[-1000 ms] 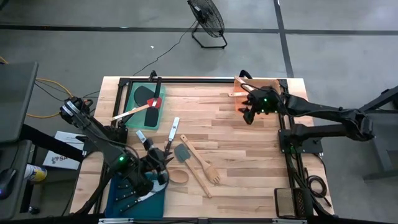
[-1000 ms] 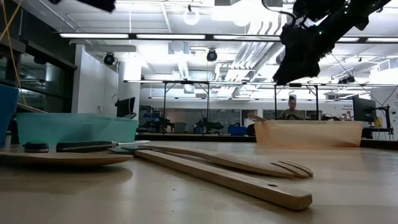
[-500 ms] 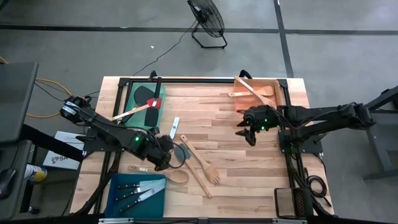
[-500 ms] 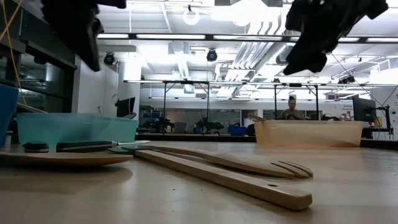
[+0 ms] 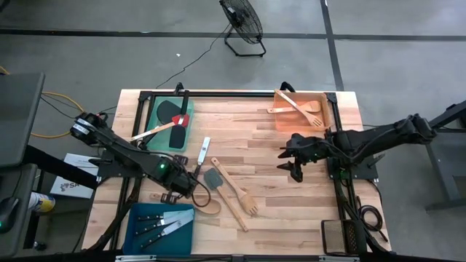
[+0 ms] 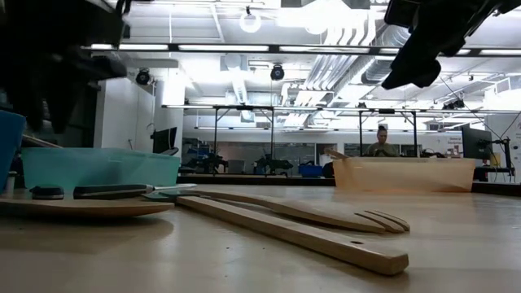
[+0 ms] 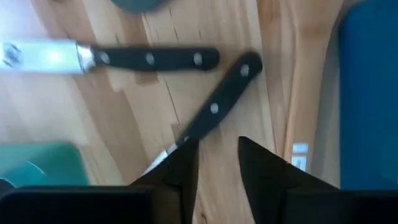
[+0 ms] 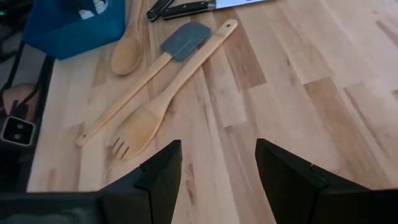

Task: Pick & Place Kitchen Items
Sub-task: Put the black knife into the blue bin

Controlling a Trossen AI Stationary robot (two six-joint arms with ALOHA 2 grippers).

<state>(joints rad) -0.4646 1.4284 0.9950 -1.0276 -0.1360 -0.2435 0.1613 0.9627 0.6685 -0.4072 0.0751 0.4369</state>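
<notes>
Two black-handled knives lie flat on the table: one (image 7: 149, 58) with its blade pointing away, the other (image 7: 224, 93) slanted beside it. My left gripper (image 7: 217, 168) hangs over them, pointing down, open by a narrow gap; the slanted knife's blade runs under one finger (image 7: 183, 165). Whether it touches, I cannot tell. A grey spatula (image 5: 212, 178), a wooden slotted turner (image 8: 161, 109) and a wooden spoon (image 8: 127, 53) lie mid-table. My right gripper (image 8: 217, 168) is open, high above bare wood right of them.
A green tray (image 5: 162, 109) with red and black spatulas sits far left. An orange tray (image 5: 280, 120) with wooden utensils is far right. A teal tray (image 5: 138, 225) with knives is near left. Bare wood spreads over the middle and the near right.
My left gripper has come down over the two loose knives, and has rolled at the wrist. My right gripper has swept from beside the orange tray toward the near edge. No utensil has moved.
</notes>
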